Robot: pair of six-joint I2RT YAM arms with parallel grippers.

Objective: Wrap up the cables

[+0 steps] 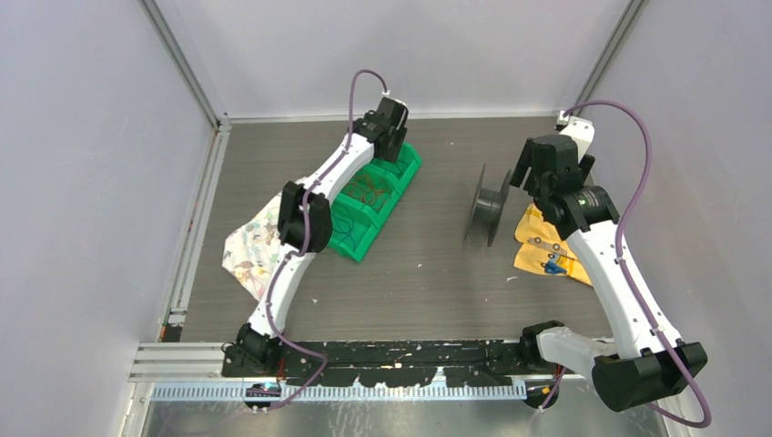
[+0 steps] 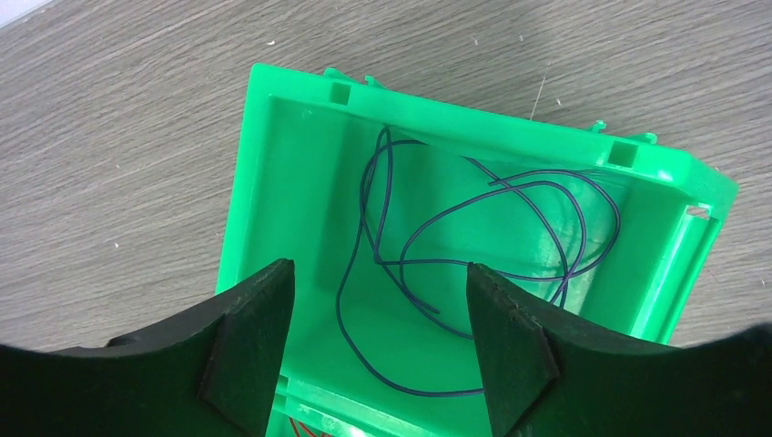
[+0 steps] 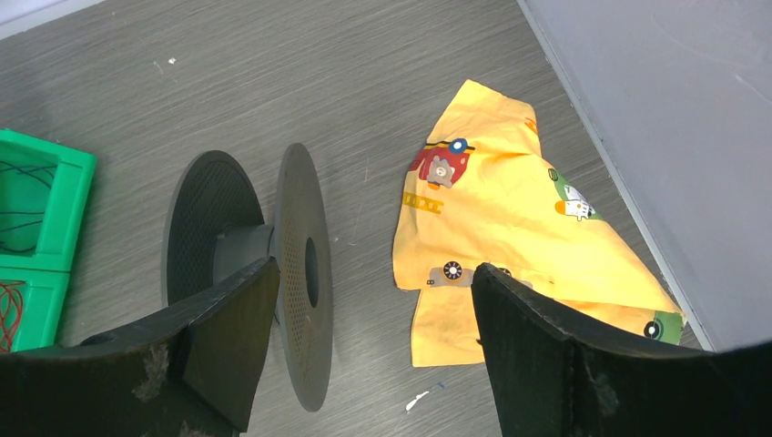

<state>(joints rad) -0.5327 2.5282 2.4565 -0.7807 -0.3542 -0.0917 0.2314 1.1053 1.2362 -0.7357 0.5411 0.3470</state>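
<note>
Plainly, we judged the job barely begun: nothing on the table (image 1: 428, 282) was wound yet. The green bin (image 2: 291, 182) lay left of centre, and the left arm reached over its far compartment. A patterned cloth (image 1: 250, 246) lay by the bin's near end, and a yellow cloth (image 3: 510, 228) lay just beside the black spool (image 3: 296, 273). That spool stood on the edges of its flanges right of centre, well apart from the bin, and its hub was bare as far as we could tell.

The left gripper (image 2: 380, 269) hovered above the far compartment with its jaws apart and nothing between them. The right gripper (image 3: 375, 269) hung over the spool and the yellow cloth, its jaws likewise spread and empty.

The dark cable (image 2: 455, 263) lay in loose, tangled loops on the floor of that compartment, touched by neither finger. We also saw other cables (image 3: 20, 218) in the neighbouring compartments, some dark and some reddish, too small for us to count.

So in our judgement every step was left: picking a cable out, carrying it to the spool and winding it on.
</note>
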